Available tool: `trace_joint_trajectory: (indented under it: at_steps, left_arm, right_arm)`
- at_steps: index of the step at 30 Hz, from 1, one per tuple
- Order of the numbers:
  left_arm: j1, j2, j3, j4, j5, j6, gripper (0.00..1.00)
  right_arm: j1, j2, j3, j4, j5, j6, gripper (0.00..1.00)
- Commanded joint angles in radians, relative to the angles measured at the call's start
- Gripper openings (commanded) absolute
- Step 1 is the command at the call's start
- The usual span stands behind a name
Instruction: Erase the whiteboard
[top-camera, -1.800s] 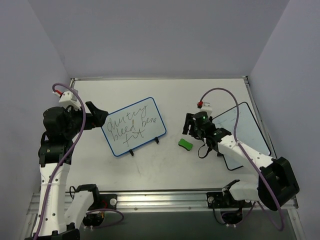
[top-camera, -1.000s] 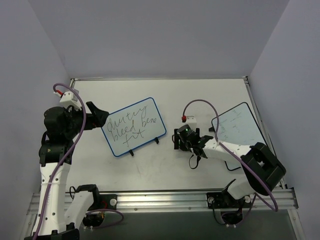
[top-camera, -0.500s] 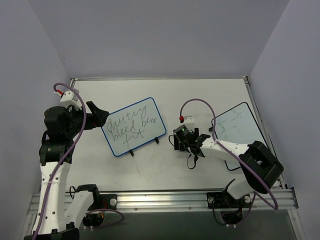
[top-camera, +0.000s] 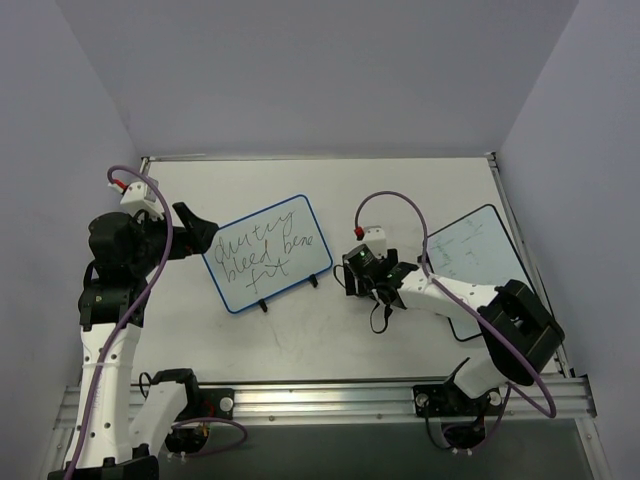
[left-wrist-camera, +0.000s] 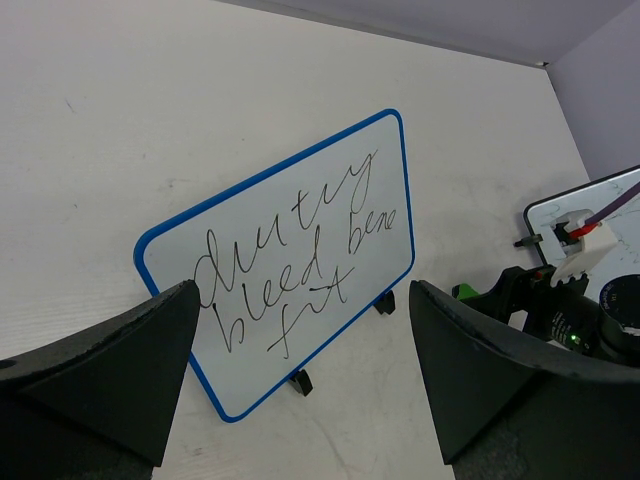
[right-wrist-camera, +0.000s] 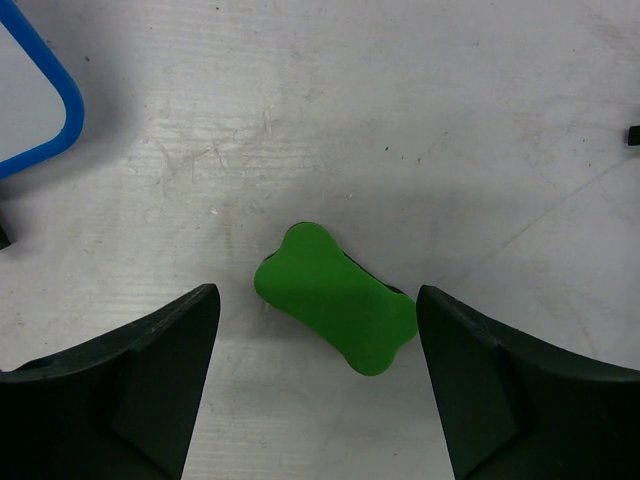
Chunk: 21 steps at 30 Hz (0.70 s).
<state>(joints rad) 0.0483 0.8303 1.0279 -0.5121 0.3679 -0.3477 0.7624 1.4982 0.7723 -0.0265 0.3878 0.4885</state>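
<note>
The whiteboard (top-camera: 268, 254) has a blue frame, two black feet and black scribbles, and stands tilted at centre left; it also shows in the left wrist view (left-wrist-camera: 290, 250), and its corner shows in the right wrist view (right-wrist-camera: 40, 110). A green bone-shaped eraser (right-wrist-camera: 335, 297) lies flat on the table. My right gripper (top-camera: 365, 278) is open right above it, and in the right wrist view the right gripper (right-wrist-camera: 315, 300) has a finger on each side of the eraser, apart from it. My left gripper (top-camera: 200, 228) is open and empty just left of the whiteboard, facing it (left-wrist-camera: 300, 300).
A second, black-framed white board (top-camera: 480, 250) lies at the right, under the right arm, and shows in the left wrist view (left-wrist-camera: 600, 200). The table's raised rim (top-camera: 320, 157) runs along the back. Purple walls close in on three sides.
My right gripper has moved left from beside the black-framed board to over the green eraser, which it now hides from above. The left arm and the whiteboard have not moved.
</note>
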Motion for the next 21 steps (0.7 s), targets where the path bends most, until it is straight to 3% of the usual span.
trace_joint_trajectory:
  at_steps: [1,6,12,21]
  left_arm:
    - [-0.001,0.0,0.009,0.046,0.016,0.003,0.94]
    - [-0.002,0.0,0.009,0.044,0.016,0.004,0.94]
    - [-0.002,-0.002,0.009,0.044,0.016,0.004,0.94]
    - [-0.004,-0.002,0.009,0.046,0.019,0.004,0.94]
  right_arm:
    - [0.006,0.025,0.025,-0.013,0.008,-0.036,0.77]
    - [-0.009,0.034,0.018,0.007,-0.052,-0.057,0.81]
    - [-0.044,0.04,0.007,0.007,-0.108,-0.062,0.72]
    - [-0.098,0.01,0.007,-0.027,-0.115,-0.07,0.72]
